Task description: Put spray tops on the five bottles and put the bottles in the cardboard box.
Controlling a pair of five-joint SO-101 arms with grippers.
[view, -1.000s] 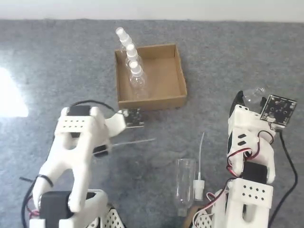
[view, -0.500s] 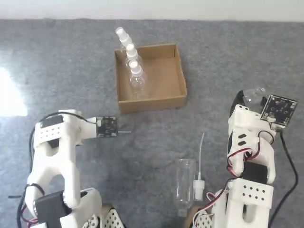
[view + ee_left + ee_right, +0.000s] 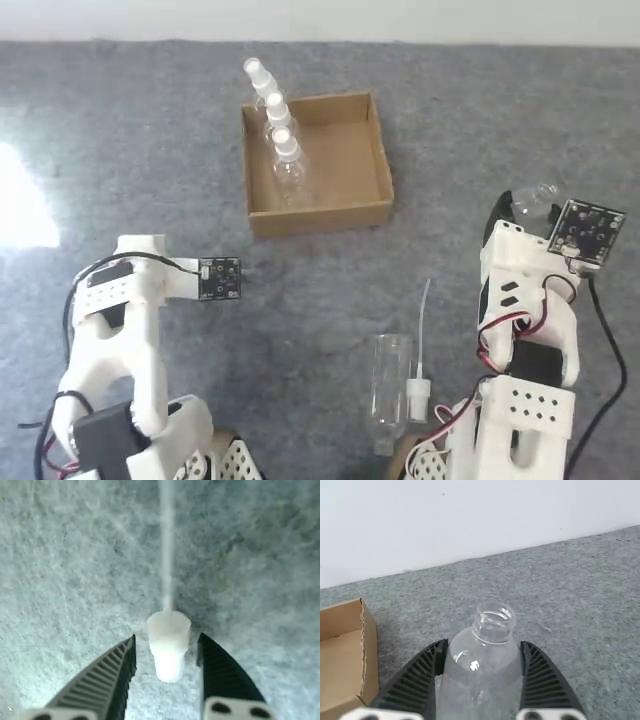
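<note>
My left gripper (image 3: 166,639) is opening around a white spray top (image 3: 169,645), whose thin tube (image 3: 166,545) points away toward the grey carpet. In the high view the left arm's wrist (image 3: 218,278) hangs over the carpet, in front of and to the left of the cardboard box (image 3: 370,160). Three clear bottles with spray tops (image 3: 288,160) stand along the box's left wall. My right gripper (image 3: 484,647) is shut on a clear bottle (image 3: 487,650) with an open neck, held upright at the right (image 3: 530,198). Another topless bottle (image 3: 389,385) lies near the front, a loose spray top (image 3: 419,385) beside it.
The box's right half (image 3: 345,150) is bare cardboard. Grey carpet covers the table, and a white wall (image 3: 470,515) runs along its far edge. The two arm bases stand at the front left (image 3: 130,440) and front right (image 3: 520,420).
The left arm has moved to the left with the spray top; its tube, earlier sticking out to the right, is now under the wrist. The right arm has kept still.
</note>
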